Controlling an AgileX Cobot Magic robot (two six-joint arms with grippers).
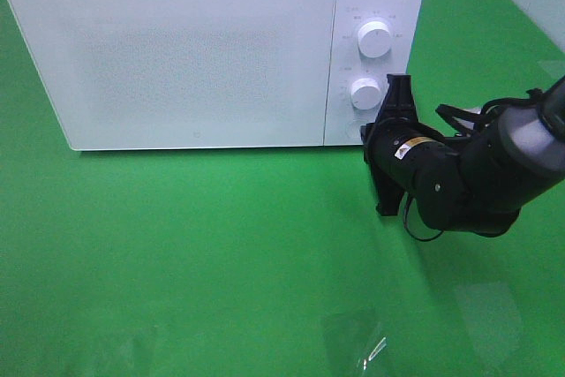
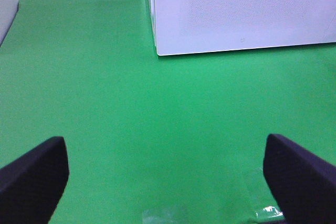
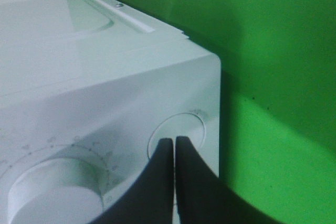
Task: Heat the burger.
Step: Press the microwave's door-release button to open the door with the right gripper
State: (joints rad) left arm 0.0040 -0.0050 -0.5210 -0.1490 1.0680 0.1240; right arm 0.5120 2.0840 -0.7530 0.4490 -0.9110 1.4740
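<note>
Burger unseen in all views; right gripper [image 3: 174, 145], fingers closed together and empty, is placed at the microwave's [image 1: 177, 50] round button [image 3: 190, 127]; left gripper [image 2: 164, 145] is held spread wide, empty, before the microwave.

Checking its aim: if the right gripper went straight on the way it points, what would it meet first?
The round button in the lower corner of the microwave's control panel. The shut right gripper points squarely at it, tips very near; whether they already touch is unclear.
</note>
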